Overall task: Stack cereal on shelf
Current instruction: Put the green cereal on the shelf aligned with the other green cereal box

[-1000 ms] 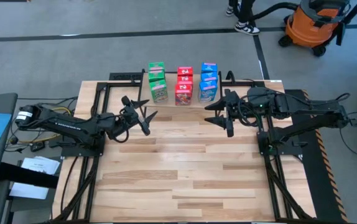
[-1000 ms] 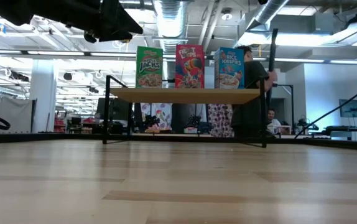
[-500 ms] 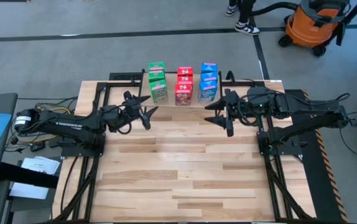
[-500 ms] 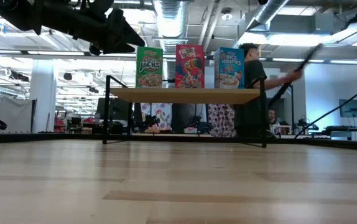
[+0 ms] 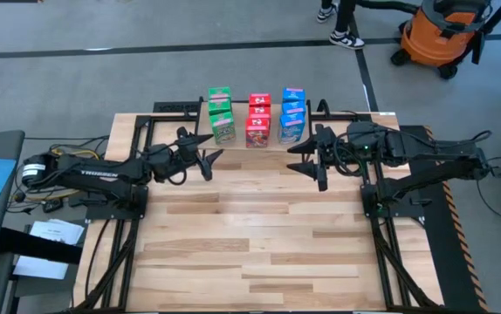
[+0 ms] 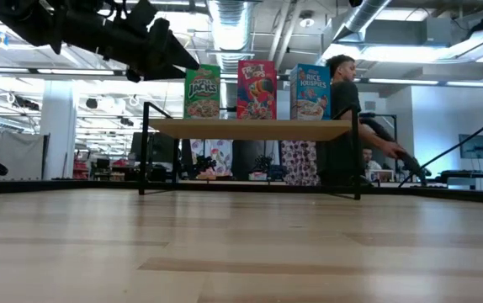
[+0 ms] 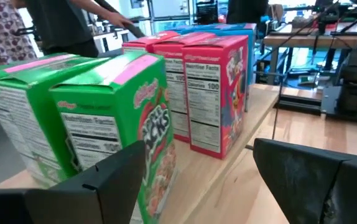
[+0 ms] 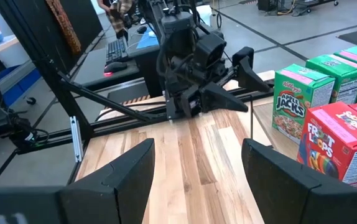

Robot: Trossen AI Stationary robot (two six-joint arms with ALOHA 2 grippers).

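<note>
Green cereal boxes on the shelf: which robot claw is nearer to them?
Left. The left claw hovers open just beside the green cereal boxes; the right claw waits open past the blue boxes.

The high view looks straight down on the shelf [image 5: 257, 122]; the low view faces it level across the tabletop. Both wrist views sit close beside it, sharing its cereal boxes [image 7: 185, 87].

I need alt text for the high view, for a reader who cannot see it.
Seen from above, green, red and blue cereal boxes stand in three rows at the table's far edge. The open left gripper and open right gripper hover in front, both empty.
</note>
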